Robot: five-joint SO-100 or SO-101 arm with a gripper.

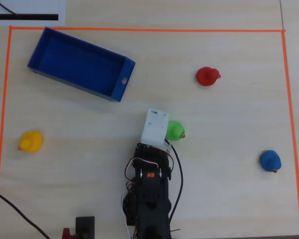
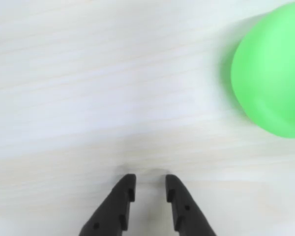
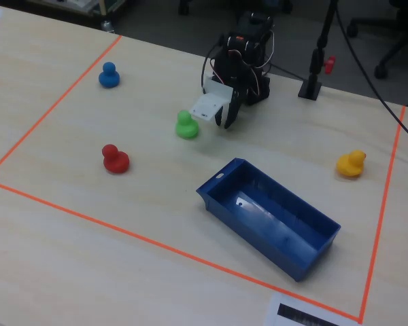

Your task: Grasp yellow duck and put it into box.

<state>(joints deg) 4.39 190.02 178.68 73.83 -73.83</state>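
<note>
pale wood desk [image 1: 229,199] fills the overhead view, ringed by orange tape [image 1: 139,29]. the arm [image 1: 149,189] enters from the near edge and its white wrist block hides the gripper; the green duck [image 1: 175,130] is just beside that block. the yellow duck [image 1: 31,141] sits alone near the left edge, well apart from the arm, with bare desk around it. the box [image 1: 114,89] lies tilted toward the far left corner, holding nothing. a red duck [image 1: 207,76] and a blue duck [image 1: 270,160] stand on the right side.

wrist view: the gripper [image 2: 150,187] shows only its two dark fingertips, a narrow gap between them and nothing held. the green duck [image 2: 273,73] is cut off at the right edge.

fixed view: the gripper [image 3: 227,119] points down over the desk beside the green duck [image 3: 185,126]; the yellow duck [image 3: 351,164] stands near the right tape line, the box [image 3: 313,255] between it and the red duck [image 3: 114,159].
</note>
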